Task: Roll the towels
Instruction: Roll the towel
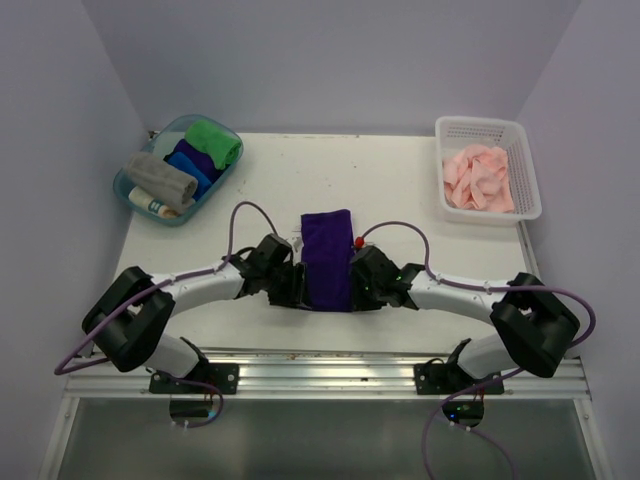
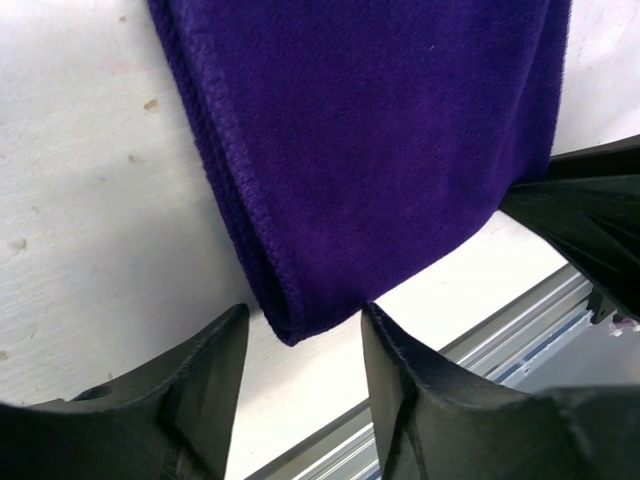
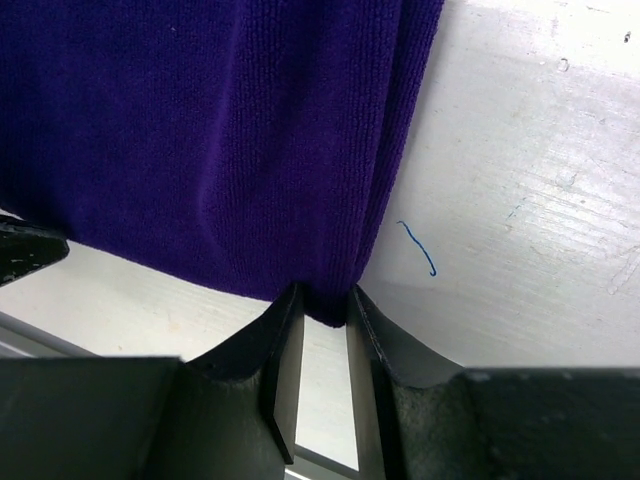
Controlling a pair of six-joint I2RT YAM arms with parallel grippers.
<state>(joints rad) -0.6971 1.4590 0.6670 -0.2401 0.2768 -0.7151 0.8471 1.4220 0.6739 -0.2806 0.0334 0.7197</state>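
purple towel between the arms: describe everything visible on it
The purple towel is violet plush terry with a stitched hem, folded into a long layered strip. It lies flat and unrolled on the white table, long axis pointing away from the arms, near end by the front edge. The right gripper has its fingers pinched on the near right corner; the left gripper holds its fingers open astride the near left corner.

I see my right pincer (image 3: 325,300) nipping the near corner of the purple towel (image 3: 200,130), which spreads ahead and leftward over the white bench (image 3: 520,150); a blue squiggle (image 3: 420,250) lies just right.
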